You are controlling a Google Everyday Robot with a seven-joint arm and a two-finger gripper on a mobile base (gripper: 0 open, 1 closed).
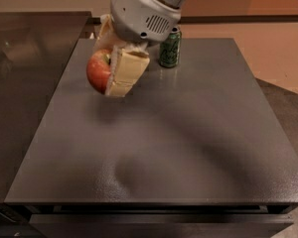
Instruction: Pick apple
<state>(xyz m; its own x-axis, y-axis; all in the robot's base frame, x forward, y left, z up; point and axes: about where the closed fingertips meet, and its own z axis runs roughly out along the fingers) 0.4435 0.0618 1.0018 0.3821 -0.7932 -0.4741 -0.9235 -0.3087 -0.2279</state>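
Note:
The apple (pixel 98 71), red with a yellowish patch near its top, is held between the cream-coloured fingers (pixel 124 73) of my gripper (pixel 111 71). The gripper is shut on it and holds it in the air above the left part of the dark table (pixel 188 133). The arm's grey-white wrist (pixel 141 9) reaches down from the top of the view. The right side of the apple is hidden by the fingers.
A green can (pixel 169 47) stands upright at the back of the table, just right of the wrist. A dark counter (pixel 20 58) adjoins the table on the left. The table's front edge (pixel 149 202) is near the bottom of the view.

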